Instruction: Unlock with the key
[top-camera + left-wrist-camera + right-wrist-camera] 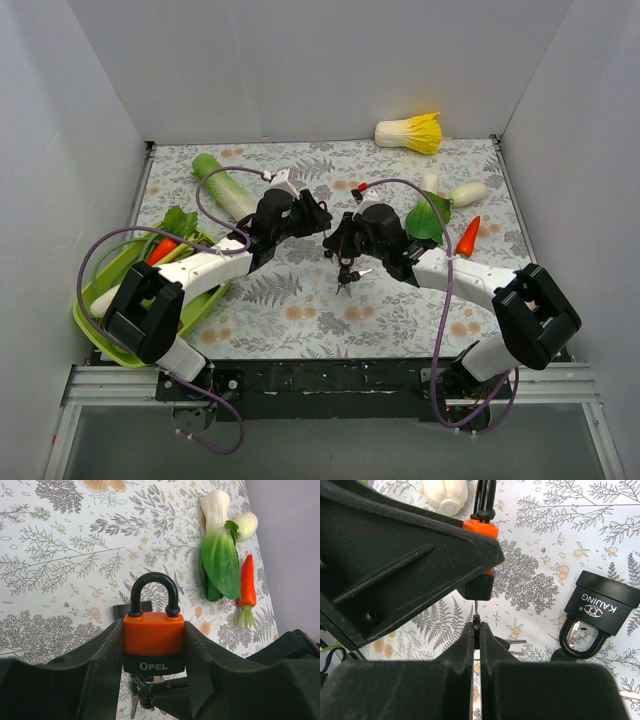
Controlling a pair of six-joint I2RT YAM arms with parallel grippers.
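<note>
The orange padlock point(152, 632) hangs in the air over the middle of the flowered table point(300, 310), its shackle shut and its black base turned toward the right arm. In the right wrist view the key point(476, 611) stands straight under that base. Its thin blade runs along the lock's own long axis and meets the base; how deep it sits I cannot tell. The left gripper point(312, 214) is clamped on the padlock's two flanks. The right gripper point(476, 639) is pinched together on the key's head, just beside the lock, so any turn looks to be its job, about that shared line. Below dangle spare keys point(347, 280). A second, black padlock point(600, 611) lies on the table nearby.
</note>
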